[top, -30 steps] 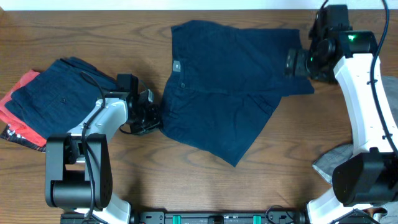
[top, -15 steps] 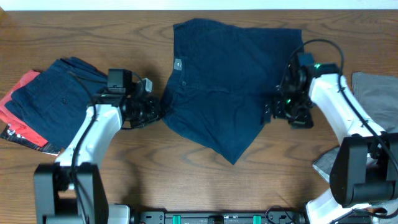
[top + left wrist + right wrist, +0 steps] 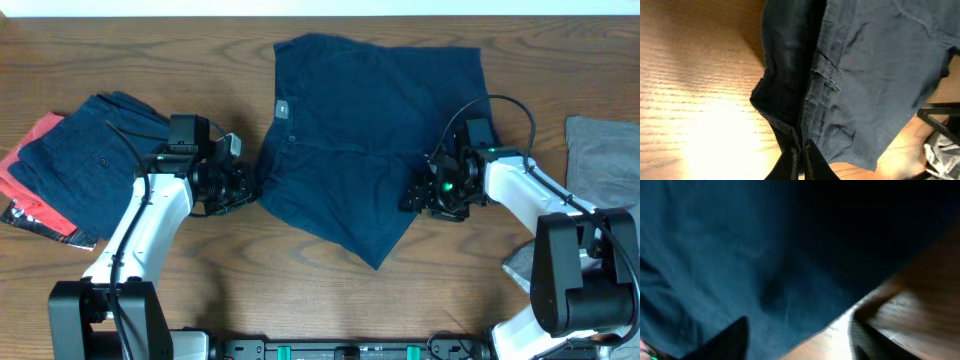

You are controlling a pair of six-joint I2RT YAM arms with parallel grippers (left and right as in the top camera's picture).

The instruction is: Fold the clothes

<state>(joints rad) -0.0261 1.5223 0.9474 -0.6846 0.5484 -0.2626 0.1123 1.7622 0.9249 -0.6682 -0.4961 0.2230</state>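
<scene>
Dark navy shorts [image 3: 360, 130] lie spread across the middle of the table. My left gripper [image 3: 250, 186] is shut on their left edge. In the left wrist view its fingertips [image 3: 800, 161] pinch a dark fold of the shorts [image 3: 875, 75], lifting it slightly off the wood. My right gripper [image 3: 420, 196] is low at the shorts' near right edge. In the right wrist view its jaws [image 3: 797, 345] stand apart, astride the hem of the shorts [image 3: 740, 255], with bare wood under the right finger [image 3: 870, 340].
A folded navy garment [image 3: 85, 160] rests on a red one [image 3: 30, 150] at the left. A light grey garment [image 3: 600, 150] lies at the right edge, and more grey cloth [image 3: 520, 265] sits by the right arm's base.
The right arm swung from the shorts' far right corner down to their near right edge. The shorts' right side lies much as before. The left gripper has kept its hold, shifting slightly.
</scene>
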